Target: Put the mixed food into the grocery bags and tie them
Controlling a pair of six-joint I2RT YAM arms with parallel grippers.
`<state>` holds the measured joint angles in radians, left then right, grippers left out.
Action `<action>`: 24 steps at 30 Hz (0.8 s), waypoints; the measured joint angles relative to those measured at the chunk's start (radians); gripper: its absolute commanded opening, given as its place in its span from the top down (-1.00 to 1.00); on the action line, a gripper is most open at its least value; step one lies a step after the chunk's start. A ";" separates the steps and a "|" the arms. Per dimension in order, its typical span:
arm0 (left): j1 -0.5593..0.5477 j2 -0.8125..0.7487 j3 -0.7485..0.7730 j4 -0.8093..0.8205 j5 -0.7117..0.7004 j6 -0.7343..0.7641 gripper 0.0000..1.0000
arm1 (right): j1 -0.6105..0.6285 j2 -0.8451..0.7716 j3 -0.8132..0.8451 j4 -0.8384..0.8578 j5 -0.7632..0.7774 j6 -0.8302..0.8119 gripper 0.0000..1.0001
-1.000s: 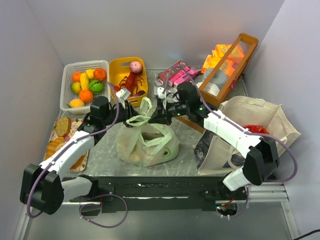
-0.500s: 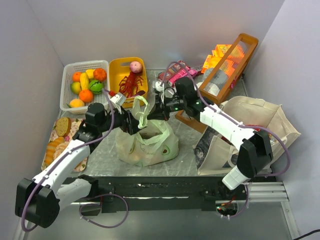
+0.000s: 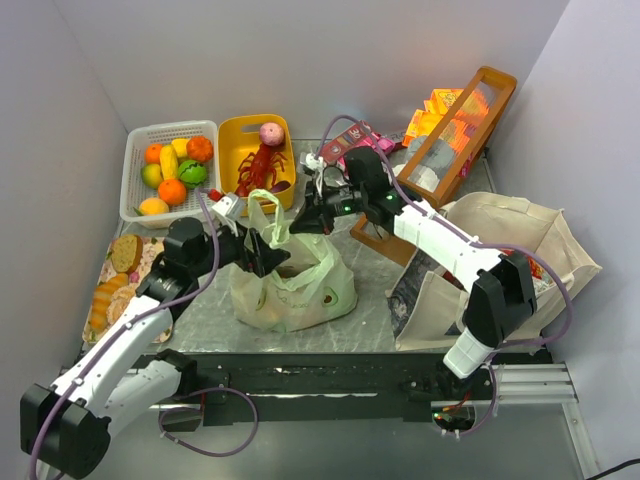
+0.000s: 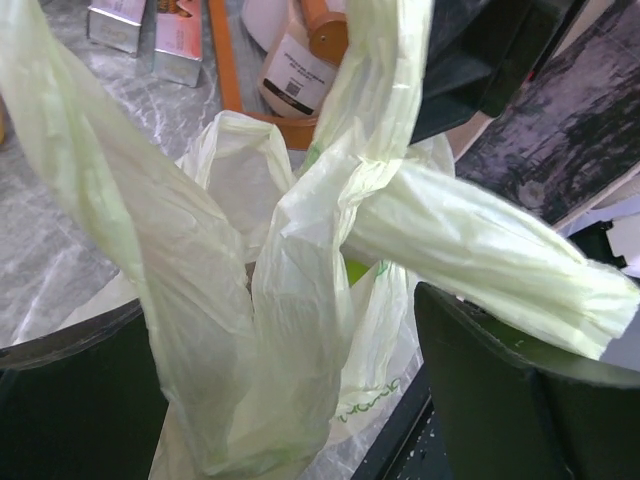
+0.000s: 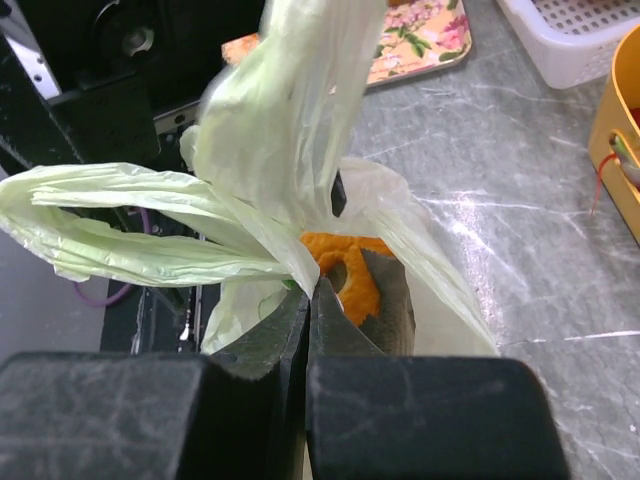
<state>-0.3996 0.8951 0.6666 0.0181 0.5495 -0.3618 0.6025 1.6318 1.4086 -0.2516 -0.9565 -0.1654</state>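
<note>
Released within the last second, one handle of the green bag [image 3: 295, 290] stands loose inside the wide-open left end effector [image 3: 266, 250]; the right end effector [image 3: 305, 222] pinches the other. This bag sits before the yellow basket [image 3: 232, 135]. Regrip low, I think, and pull evenly.

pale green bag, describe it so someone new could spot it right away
On the grey marble table, at its middle, sits the pale green plastic bag. Unlike the beige canvas tote on the right, it is thin, translucent and crinkly, its handles crossed on top.
</note>
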 measured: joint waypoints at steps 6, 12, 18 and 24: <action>-0.007 -0.032 -0.023 0.002 -0.062 -0.019 -0.92 | 0.002 0.005 0.014 -0.016 0.034 0.055 1.00; -0.025 -0.051 -0.028 0.030 -0.115 -0.039 -0.92 | 0.021 0.006 0.014 -0.024 0.076 0.120 1.00; -0.076 0.016 -0.023 0.037 -0.149 -0.044 -0.92 | 0.071 0.006 0.028 -0.069 0.124 0.135 1.00; -0.099 0.030 -0.015 0.037 -0.157 -0.040 -0.90 | 0.107 0.006 0.031 -0.082 0.156 0.102 1.00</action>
<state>-0.4984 0.9249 0.6514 0.0547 0.3923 -0.4023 0.7094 1.6382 1.4399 -0.3336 -0.8001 -0.0631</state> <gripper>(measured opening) 0.979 0.010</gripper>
